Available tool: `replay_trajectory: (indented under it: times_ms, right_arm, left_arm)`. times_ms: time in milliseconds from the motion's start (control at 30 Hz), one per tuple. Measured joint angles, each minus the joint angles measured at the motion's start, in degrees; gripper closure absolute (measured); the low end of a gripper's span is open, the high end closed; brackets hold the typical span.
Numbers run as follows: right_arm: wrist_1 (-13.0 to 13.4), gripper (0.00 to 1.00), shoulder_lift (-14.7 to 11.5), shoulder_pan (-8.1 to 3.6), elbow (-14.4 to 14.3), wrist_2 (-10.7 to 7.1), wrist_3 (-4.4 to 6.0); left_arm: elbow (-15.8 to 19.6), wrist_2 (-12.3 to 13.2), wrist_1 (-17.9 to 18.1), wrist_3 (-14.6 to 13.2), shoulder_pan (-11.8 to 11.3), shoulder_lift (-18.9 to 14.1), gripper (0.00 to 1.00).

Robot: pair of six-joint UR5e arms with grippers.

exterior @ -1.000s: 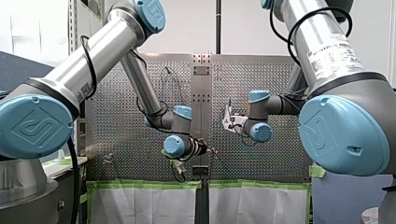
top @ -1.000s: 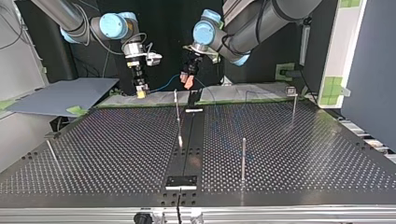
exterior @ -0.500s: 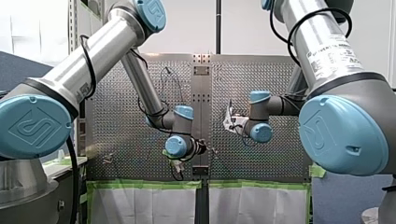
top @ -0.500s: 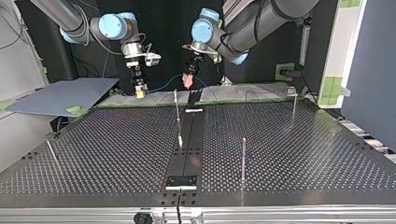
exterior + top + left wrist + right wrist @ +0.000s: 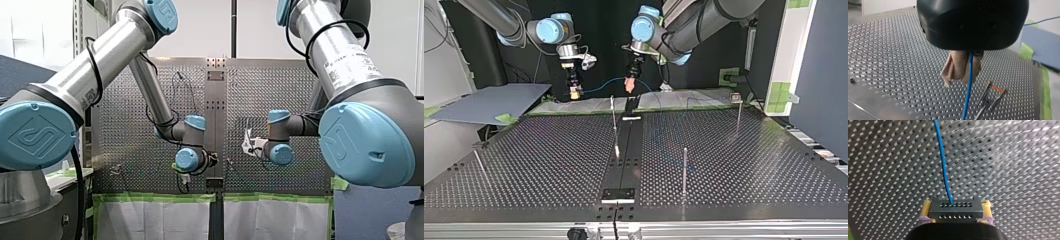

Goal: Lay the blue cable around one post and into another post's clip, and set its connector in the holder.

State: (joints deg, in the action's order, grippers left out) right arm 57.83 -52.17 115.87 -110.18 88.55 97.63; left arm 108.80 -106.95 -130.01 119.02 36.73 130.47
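Observation:
The blue cable (image 5: 601,85) hangs in the air between my two grippers, above the table's far edge in the top view. My left gripper (image 5: 965,76) is shut on it: the beige pads (image 5: 956,67) pinch the cable (image 5: 967,95), which runs on below them. My right gripper (image 5: 955,206) is shut on the black connector (image 5: 955,210), held between yellow pads, and the cable (image 5: 942,157) leads away from it. In the top view my left gripper (image 5: 629,84) is right of my right gripper (image 5: 574,92).
Thin metal posts stand on the perforated table: one near the middle (image 5: 613,112), one nearer the front (image 5: 685,167), one with a clip on top at the right (image 5: 738,112), one at the left (image 5: 480,165). A black holder (image 5: 619,195) sits at the front edge.
My left gripper's pads have stayed shut on the cable. In the front view both grippers have sunk a little; in the top view both have shifted slightly to the right.

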Motion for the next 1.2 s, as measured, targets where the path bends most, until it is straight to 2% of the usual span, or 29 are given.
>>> replay_trajectory:
  times_ms: [167,433,567,800,1033,1200]
  right_arm:
    - [1.4,1.0,2.3,-0.84,0.0,0.12,0.27]
    - [4.1,1.0,4.8,-2.29,0.2,-0.07,0.47]
    - [5.2,1.0,6.1,-2.99,0.9,-0.37,0.68]
    - [5.7,1.0,6.7,-4.13,1.8,-0.86,0.85]
    - [6.7,1.0,6.9,-6.19,1.9,-1.47,0.76]
    - [7.1,1.0,7.0,-7.56,1.9,-2.0,0.67]
  left_arm:
    - [0.3,-2.2,0.5,-2.6,0.0,0.7,0.93]
    - [0.2,-2.8,3.3,-4.6,0.2,4.3,0.93]
    - [-0.4,-3.9,4.0,-6.2,0.2,6.0,0.93]
    - [-2.2,-4.4,6.1,-8.1,0.7,7.8,0.93]
    - [-3.6,-4.2,7.3,-8.3,1.3,8.0,0.93]
    - [-4.3,-5.1,8.5,-8.5,1.5,8.0,0.93]
